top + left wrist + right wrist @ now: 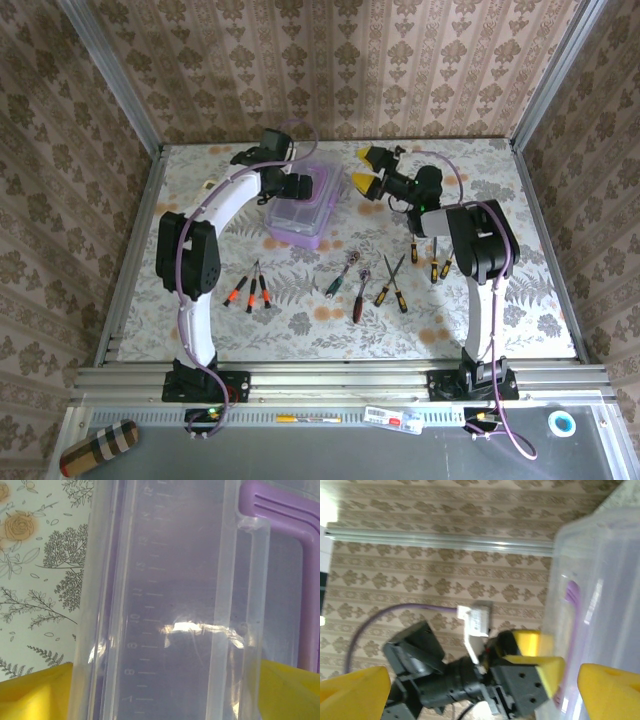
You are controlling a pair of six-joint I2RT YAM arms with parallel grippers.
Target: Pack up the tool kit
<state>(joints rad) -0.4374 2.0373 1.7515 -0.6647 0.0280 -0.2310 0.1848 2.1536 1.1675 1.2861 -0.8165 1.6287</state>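
Observation:
The purple tool kit case (298, 212) stands at the back middle of the table. Its clear lid (165, 580), marked with ruler lines, runs between my left gripper's yellow fingers (30, 692), which press on both its edges; the purple handle (295, 525) shows at upper right. My left gripper (298, 186) is over the back part of the case. My right gripper (368, 168) hovers open just right of the case, nothing between its fingers (610, 687); it faces the lid (600, 590) and the left gripper (520, 675). Orange-handled screwdrivers (250, 291), wrenches (350, 283) and yellow-black screwdrivers (392, 290) lie in front.
More screwdrivers (434, 262) lie beside the right arm's elbow. Wallpapered walls with metal posts close in the table on three sides. A striped roll (98, 447) and a tape ring (563, 424) sit on the shelf below the front rail.

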